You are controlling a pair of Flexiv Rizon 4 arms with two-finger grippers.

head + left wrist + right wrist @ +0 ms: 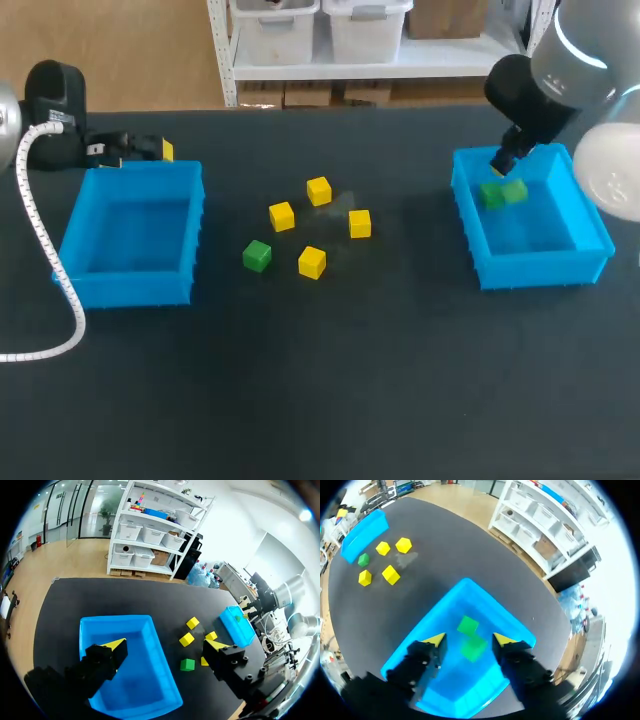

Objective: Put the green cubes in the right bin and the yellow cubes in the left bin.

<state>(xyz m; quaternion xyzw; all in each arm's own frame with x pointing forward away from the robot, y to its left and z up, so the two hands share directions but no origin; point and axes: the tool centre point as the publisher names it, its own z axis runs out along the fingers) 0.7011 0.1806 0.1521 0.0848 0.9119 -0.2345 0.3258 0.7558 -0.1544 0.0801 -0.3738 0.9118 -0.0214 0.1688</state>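
My right gripper (504, 160) hangs open over the right blue bin (590, 250). One green cube lies inside that bin, and a second, just let go, is dropping into it. In the right wrist view one of the two green cubes (473, 649) shows between the yellow fingertips (435, 640) without touching them, the other green cube (468, 625) just ahead. A third green cube (257, 255) and several yellow cubes (318, 190) sit on the table's middle. My left gripper (135, 150) stands open at the far rim of the left blue bin (130, 290), which holds nothing.
A white coiled cable (40, 260) runs down the table's left side past the left bin. The black table (320, 400) stretches bare toward its front edge.
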